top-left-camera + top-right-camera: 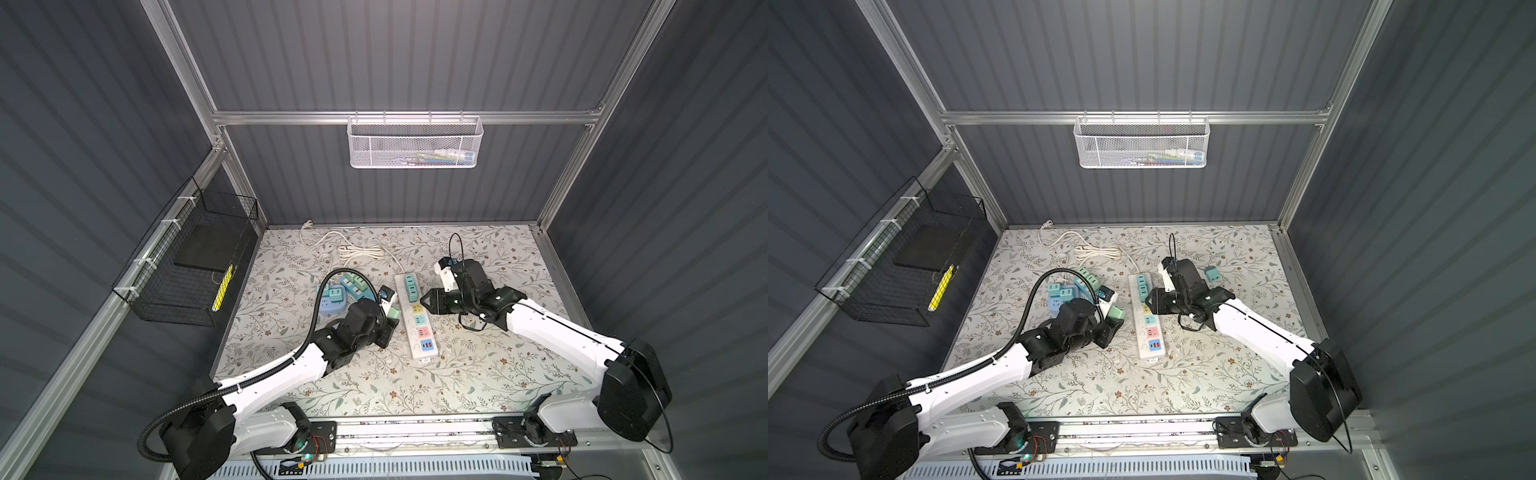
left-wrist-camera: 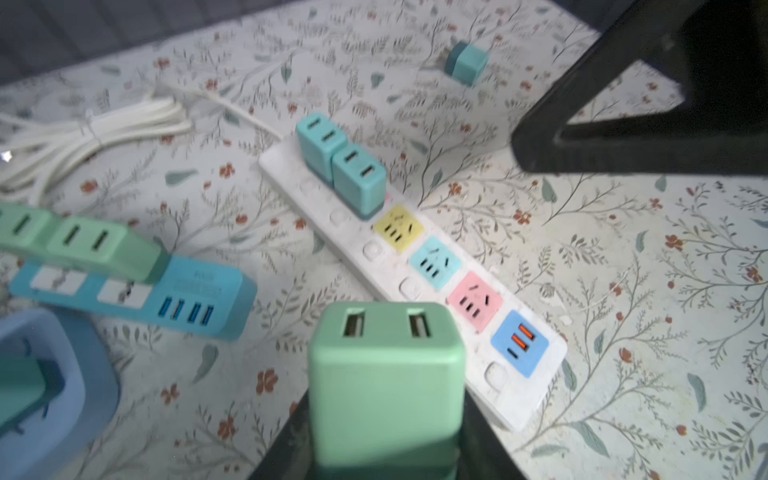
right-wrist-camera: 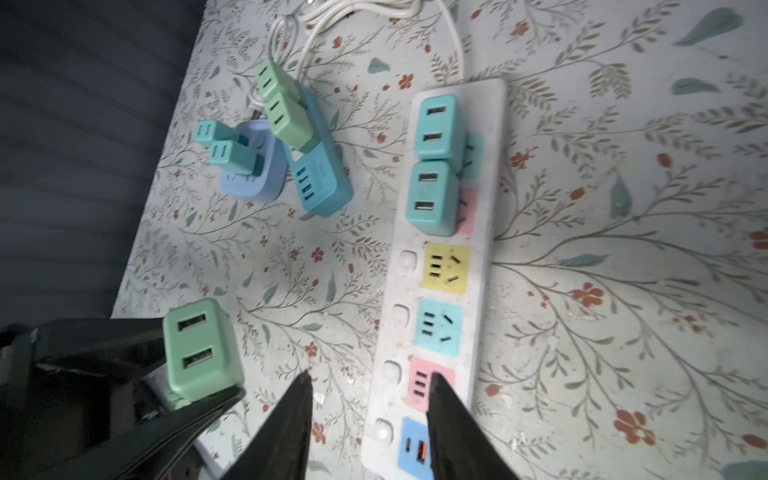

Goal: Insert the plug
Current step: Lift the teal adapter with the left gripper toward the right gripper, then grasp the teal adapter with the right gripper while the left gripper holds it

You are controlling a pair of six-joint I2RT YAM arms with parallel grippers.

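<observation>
My left gripper [image 2: 386,419] is shut on a green plug [image 2: 386,374] with two USB ports on its face. It holds the plug just left of the white power strip [image 1: 409,332], near the strip's middle, in both top views. The same green plug [image 3: 199,349] shows in the right wrist view. My right gripper [image 3: 370,374] stands open well above the strip [image 3: 486,166]. One finger is over the pink socket [image 3: 419,384] and the other over the cloth beside the strip. Two teal plugs [image 2: 340,166] sit in the strip's far sockets. The yellow, teal and pink sockets are free.
A blue USB strip [image 2: 199,291] carrying green plugs and a pale blue round socket [image 3: 253,174] with teal plugs lie left of the white strip. A loose teal plug [image 1: 1212,273] lies behind the right arm. A coiled white cord [image 1: 361,251] lies at the back. A black wire basket [image 1: 195,266] hangs on the left wall.
</observation>
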